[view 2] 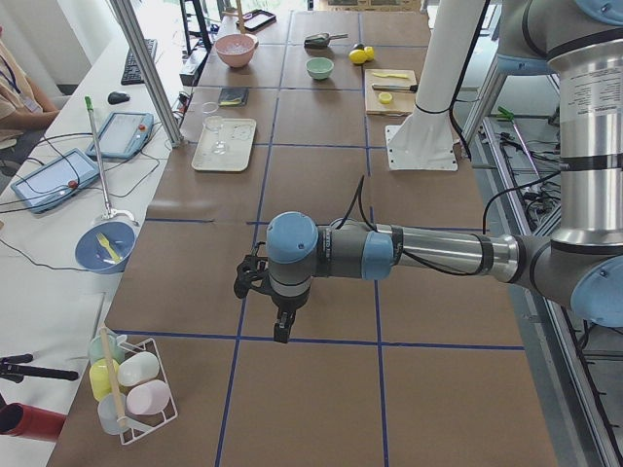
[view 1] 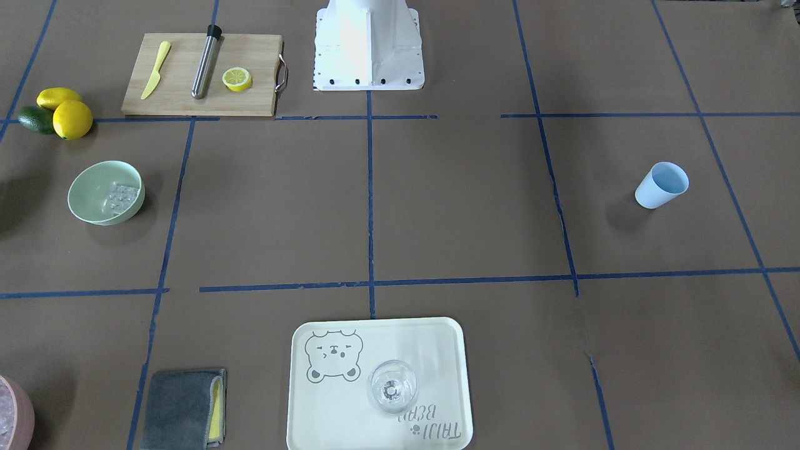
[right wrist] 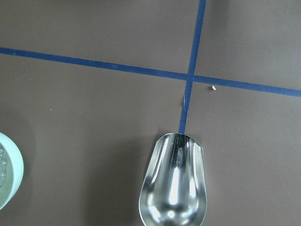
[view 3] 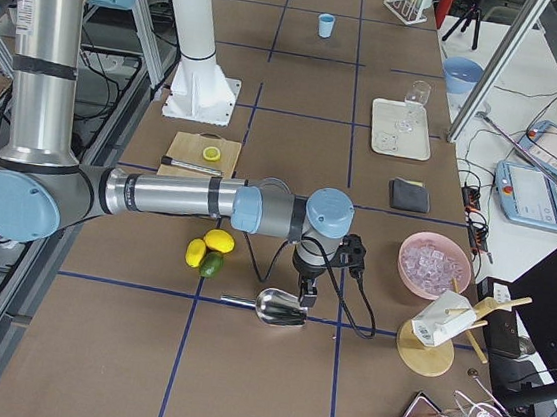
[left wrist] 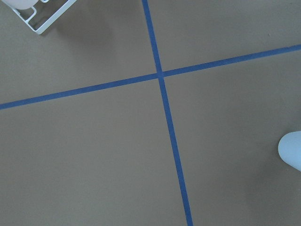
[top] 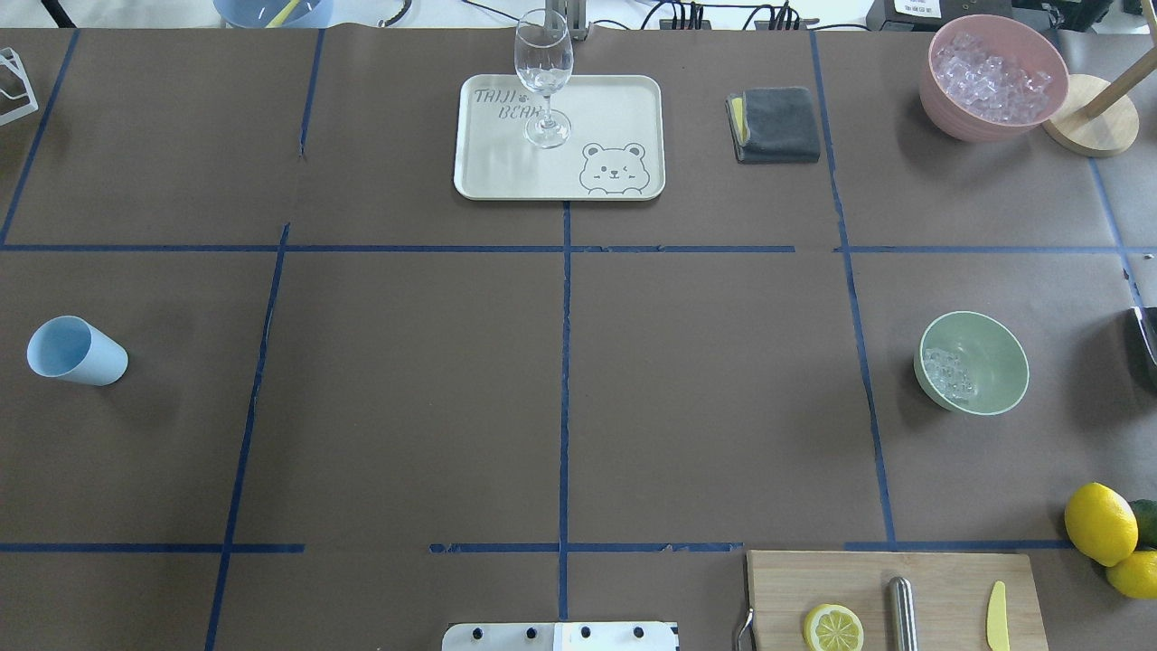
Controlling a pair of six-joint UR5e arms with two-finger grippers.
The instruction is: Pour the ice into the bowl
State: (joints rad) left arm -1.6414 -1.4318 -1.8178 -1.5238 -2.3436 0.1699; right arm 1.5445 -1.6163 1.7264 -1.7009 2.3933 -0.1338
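The mint-green bowl point(view 1: 94, 187) point(top: 994, 357) stands on the robot's right side of the table, with a handful of clear ice cubes point(view 1: 120, 197) point(top: 949, 373) in it. Its rim shows at the left edge of the right wrist view point(right wrist: 8, 174). An empty metal scoop point(right wrist: 173, 188) point(view 3: 272, 308) lies on the table below the right gripper point(view 3: 304, 297). The left gripper point(view 2: 281, 334) hangs over bare table near the light blue cup point(top: 77, 352). Both grippers show only in the side views, so I cannot tell whether they are open or shut.
A pink container of crushed ice point(top: 949, 117) stands at the far right. A tray point(top: 615, 108) holds a wine glass point(top: 543, 77), with a grey cloth point(top: 777, 124) beside it. A cutting board point(top: 940, 588) carries a lemon half, muddler and knife. Lemons point(top: 1099, 523) lie next to it.
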